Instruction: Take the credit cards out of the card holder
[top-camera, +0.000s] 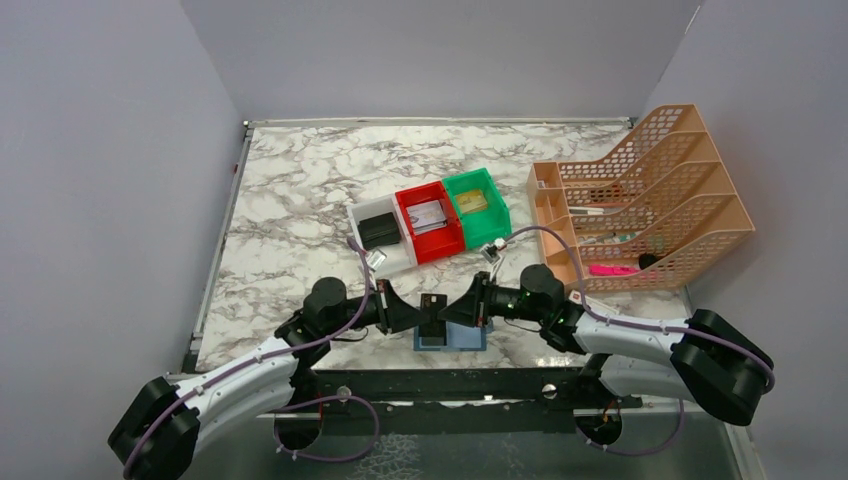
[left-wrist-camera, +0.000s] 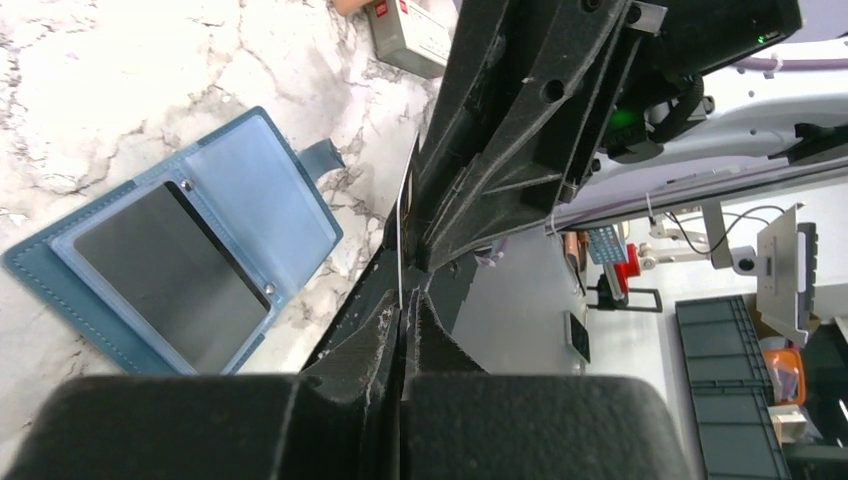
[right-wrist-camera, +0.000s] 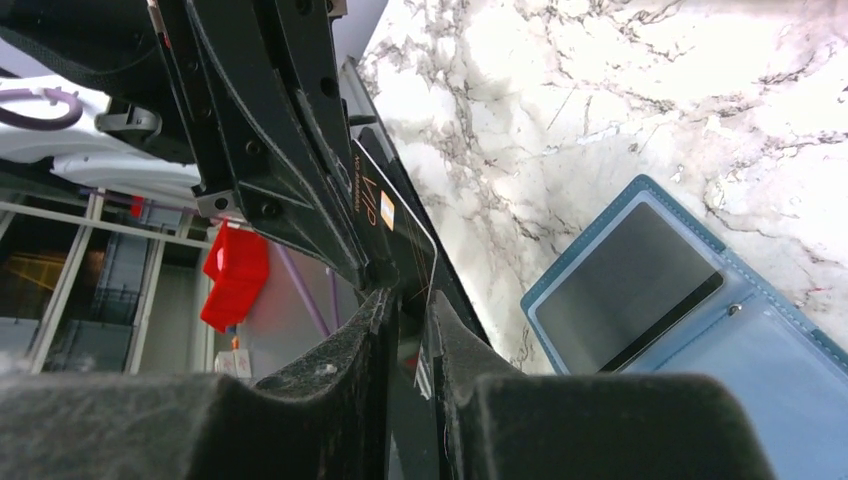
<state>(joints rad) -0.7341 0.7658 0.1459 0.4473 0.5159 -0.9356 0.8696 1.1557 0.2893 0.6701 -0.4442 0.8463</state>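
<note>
Now teal card holder (left-wrist-camera: 255, 195) open flat; left end effector (left-wrist-camera: 405, 290) pinches black card (right-wrist-camera: 390, 230), right end effector (right-wrist-camera: 410, 310) grip unclear.

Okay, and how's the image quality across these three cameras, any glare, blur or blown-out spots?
Top external view: even light, sharp throughout. Left wrist view: the left hand pinching the card is dark and soft up close; pale sheen on the card holder. Right wrist view: the marble table washes out at top right.

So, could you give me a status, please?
Left gripper shut on black card. Right gripper around it, grip unclear. Card holder open, second card inside. Nothing obstructing.
</note>
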